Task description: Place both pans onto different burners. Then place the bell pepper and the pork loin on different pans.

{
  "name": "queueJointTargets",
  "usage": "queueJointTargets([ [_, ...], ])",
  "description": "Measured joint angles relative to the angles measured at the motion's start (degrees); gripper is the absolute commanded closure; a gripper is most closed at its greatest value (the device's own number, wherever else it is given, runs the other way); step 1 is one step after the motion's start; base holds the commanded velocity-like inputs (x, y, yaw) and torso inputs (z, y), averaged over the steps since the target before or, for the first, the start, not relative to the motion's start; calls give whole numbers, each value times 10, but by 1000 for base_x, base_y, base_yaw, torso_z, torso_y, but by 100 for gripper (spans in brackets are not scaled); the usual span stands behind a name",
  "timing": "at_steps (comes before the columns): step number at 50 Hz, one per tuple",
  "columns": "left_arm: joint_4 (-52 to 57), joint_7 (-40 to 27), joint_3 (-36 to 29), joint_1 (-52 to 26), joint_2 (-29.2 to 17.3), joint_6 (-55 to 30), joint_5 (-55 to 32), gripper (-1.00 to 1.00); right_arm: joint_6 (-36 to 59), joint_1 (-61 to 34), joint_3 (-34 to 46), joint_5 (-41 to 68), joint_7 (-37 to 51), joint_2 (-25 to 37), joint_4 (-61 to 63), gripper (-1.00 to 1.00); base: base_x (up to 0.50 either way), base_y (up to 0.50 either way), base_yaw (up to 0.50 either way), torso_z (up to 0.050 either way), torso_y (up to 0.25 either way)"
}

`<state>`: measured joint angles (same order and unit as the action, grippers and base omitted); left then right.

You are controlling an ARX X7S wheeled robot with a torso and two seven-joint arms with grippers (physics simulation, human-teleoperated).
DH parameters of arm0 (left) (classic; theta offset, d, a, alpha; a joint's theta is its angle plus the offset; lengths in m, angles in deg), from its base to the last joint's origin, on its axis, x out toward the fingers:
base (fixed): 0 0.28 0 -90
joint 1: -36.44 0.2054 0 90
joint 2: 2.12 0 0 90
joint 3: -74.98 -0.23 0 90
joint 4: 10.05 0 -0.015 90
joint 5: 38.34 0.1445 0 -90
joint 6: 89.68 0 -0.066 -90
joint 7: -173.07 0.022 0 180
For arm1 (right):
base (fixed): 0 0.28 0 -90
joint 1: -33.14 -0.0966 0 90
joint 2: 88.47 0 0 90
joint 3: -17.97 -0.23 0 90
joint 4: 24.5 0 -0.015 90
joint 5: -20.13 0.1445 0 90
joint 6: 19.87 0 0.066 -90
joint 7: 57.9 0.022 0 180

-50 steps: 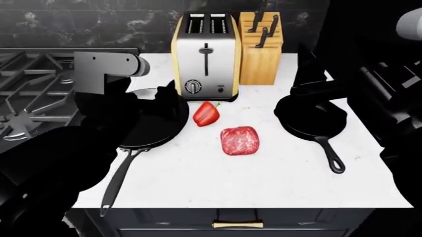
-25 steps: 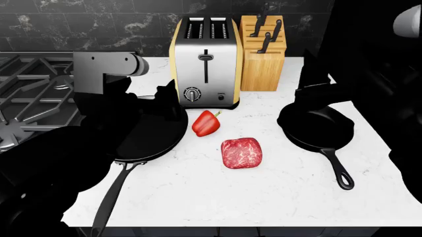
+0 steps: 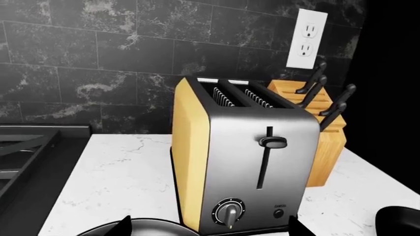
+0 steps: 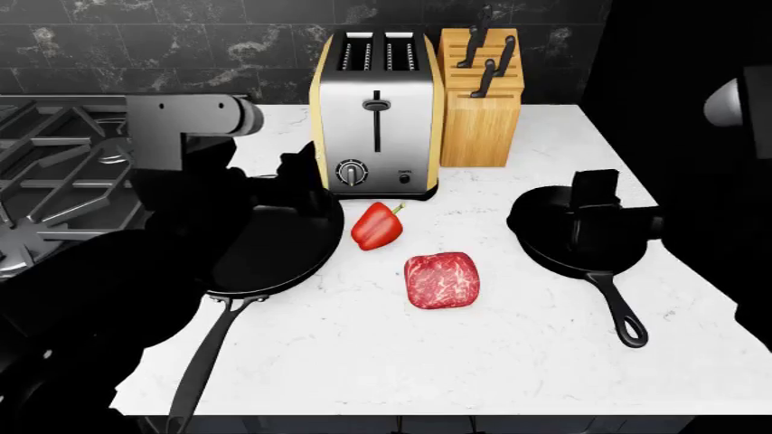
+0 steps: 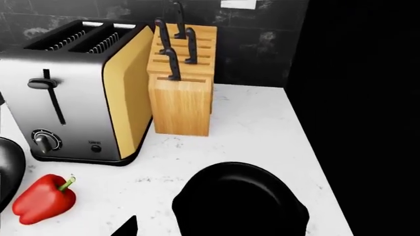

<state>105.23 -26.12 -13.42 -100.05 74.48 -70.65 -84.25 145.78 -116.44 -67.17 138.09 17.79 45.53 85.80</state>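
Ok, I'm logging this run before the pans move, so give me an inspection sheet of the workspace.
Surface: white marble counter, stove at its left end.
Job's things: wide pan and small pan both on the counter, not on burners; pepper and pork lie between them, apart.
Clutter: toaster and knife block at the back.
Grippers: left gripper at the wide pan's far rim, right gripper over the small pan; whether either is open or shut cannot be told.
Cables: nothing seen.
Surroundings: dark tiled wall with outlet.
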Motion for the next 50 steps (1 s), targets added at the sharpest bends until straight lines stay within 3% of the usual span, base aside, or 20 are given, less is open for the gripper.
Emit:
queueJointTargets([
  [17, -12, 1, -1, -6, -2, 14, -4, -100, -3, 60, 1, -3, -17, 20, -9, -100, 0, 0, 0, 0, 0],
  [50, -40, 3, -2, -7, -6, 39, -12, -100, 31, 123, 2, -138, -137, 20, -62, -100, 0, 0, 0, 0, 0],
])
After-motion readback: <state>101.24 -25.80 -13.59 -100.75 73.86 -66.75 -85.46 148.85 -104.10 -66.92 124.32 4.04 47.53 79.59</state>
